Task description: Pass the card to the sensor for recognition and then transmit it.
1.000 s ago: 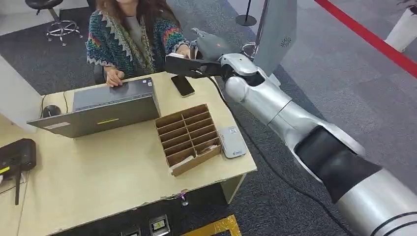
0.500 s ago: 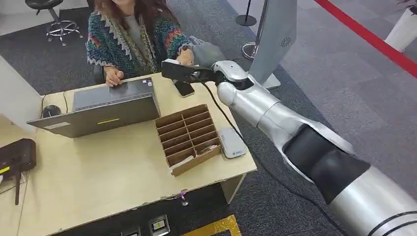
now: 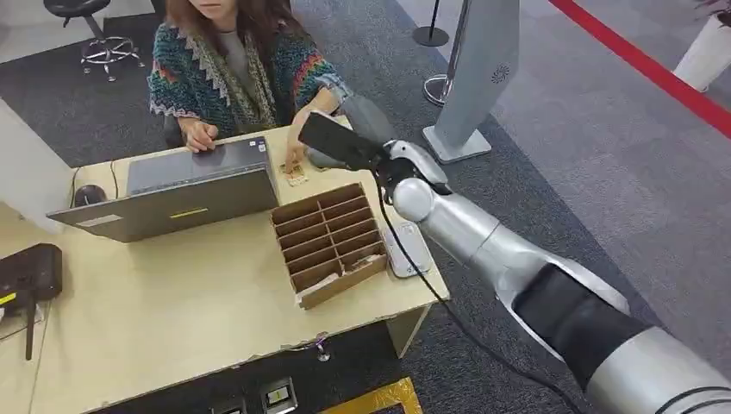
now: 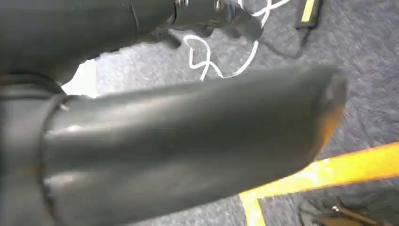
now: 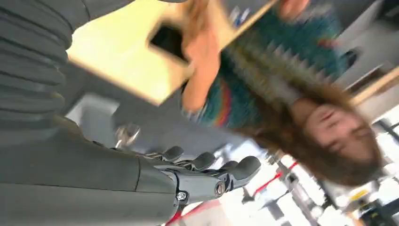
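The robot's right hand [image 3: 332, 142], dark fingers [image 5: 202, 161] loosely spread and holding nothing, should probably clear slowly past the person's hand [image 3: 296, 157] setting the small pale card [image 3: 297, 177] on the light wooden table [image 3: 172, 293].

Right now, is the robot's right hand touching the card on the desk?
Apart. The head view shows the right hand raised beside the card, which lies under the person's hand.

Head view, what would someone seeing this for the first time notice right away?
The long silver right arm sweeps in from the lower right across the desk corner, its right hand stretched toward a seated person in a patterned cardigan. That person's hand touches a small card on the wooden desk, between an open laptop and a cardboard divider box.
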You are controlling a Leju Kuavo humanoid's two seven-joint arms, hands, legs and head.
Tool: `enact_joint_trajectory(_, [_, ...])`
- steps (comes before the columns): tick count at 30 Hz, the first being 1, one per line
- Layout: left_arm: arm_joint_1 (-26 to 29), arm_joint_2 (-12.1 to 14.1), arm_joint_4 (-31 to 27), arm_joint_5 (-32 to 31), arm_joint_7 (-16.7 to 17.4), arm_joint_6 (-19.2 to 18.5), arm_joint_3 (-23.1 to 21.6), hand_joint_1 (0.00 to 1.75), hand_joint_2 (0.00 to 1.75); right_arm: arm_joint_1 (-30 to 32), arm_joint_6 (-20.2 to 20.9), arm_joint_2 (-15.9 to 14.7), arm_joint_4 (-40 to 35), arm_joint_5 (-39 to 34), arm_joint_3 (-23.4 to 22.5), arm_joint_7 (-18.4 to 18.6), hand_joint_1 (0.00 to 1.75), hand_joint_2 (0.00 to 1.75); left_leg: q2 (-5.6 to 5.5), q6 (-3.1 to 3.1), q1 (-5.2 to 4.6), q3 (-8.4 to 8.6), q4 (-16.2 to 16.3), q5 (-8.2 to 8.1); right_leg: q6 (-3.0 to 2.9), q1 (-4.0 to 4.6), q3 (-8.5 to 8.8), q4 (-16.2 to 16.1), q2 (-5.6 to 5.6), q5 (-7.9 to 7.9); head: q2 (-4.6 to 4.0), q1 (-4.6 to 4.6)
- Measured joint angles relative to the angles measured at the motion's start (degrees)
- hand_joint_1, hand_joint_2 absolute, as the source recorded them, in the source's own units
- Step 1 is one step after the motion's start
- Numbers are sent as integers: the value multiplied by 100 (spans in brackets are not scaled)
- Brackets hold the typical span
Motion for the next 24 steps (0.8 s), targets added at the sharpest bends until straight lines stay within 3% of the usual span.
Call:
enact_joint_trajectory(9, [132,2,53,219,-83,-4,180,0,0,2108,305,-344,-2272,-381,-1209,-498,0,175,0,-1,1,0,-2,-2,-1,1,3,-4,1,-1,0,6])
enact_joint_trajectory(14, [135,13,88,252,-85,-35,269,0,0,2834,410,-379,-2842,-505,-1746,-647,0,175,12,-6,2,6,-3,-5,-1,1,3,-4,11,-1,0,4])
enact_joint_trajectory(17, [133,22,88,215,-81,-68,278,0,0,3191,549,-377,-2871,-309,-1893,-579,0,175,11,-6,2,7,-3,-4,-1,2,7,-3,11,0,0,6])
enact_joint_trajectory(24, [107,70,88,90,-68,-122,278,0,0,3573,1072,-361,-2903,905,-1904,-19,0,175,15,-6,3,4,-3,-5,-1,2,5,-2,12,0,0,4])
